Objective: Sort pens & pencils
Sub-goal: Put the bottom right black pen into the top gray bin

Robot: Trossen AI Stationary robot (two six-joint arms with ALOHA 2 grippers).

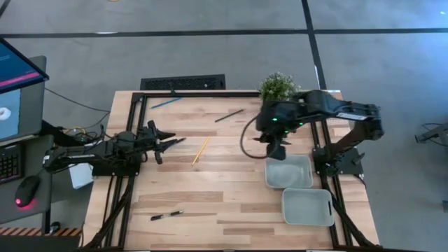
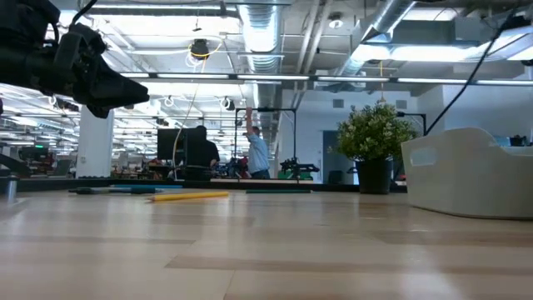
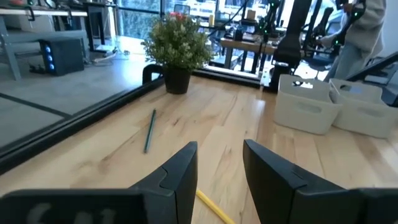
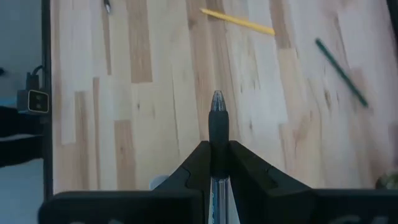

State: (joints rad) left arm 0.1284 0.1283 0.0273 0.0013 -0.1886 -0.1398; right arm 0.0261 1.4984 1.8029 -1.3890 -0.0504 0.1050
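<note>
My right gripper (image 4: 217, 163) (image 1: 277, 148) is shut on a dark pen (image 4: 217, 115) and hangs just beyond the far rim of the nearer-to-centre grey bin (image 1: 288, 172). My left gripper (image 3: 219, 167) (image 1: 168, 141) is open, above the table, with the yellow pencil (image 1: 201, 150) (image 3: 214, 208) just past its fingers. The blue pencil (image 1: 166, 103) lies flat near the far left corner. One dark green pencil lies flat toward the far edge, a dark pen near the near edge. My right gripper pinches the pen's barrel (image 4: 217, 140) between its two fingers. The pen runs along the fingers, and its tip end (image 4: 217, 99) sticks out past the fingertips. It is lifted clear of the table.
A second grey bin (image 1: 308, 206) sits nearer the table's near right corner. A potted plant (image 1: 278, 85) (image 2: 375, 137) stands at the far edge. A dark frame (image 1: 126, 112) borders the table. People stand in the room beyond (image 2: 256, 150).
</note>
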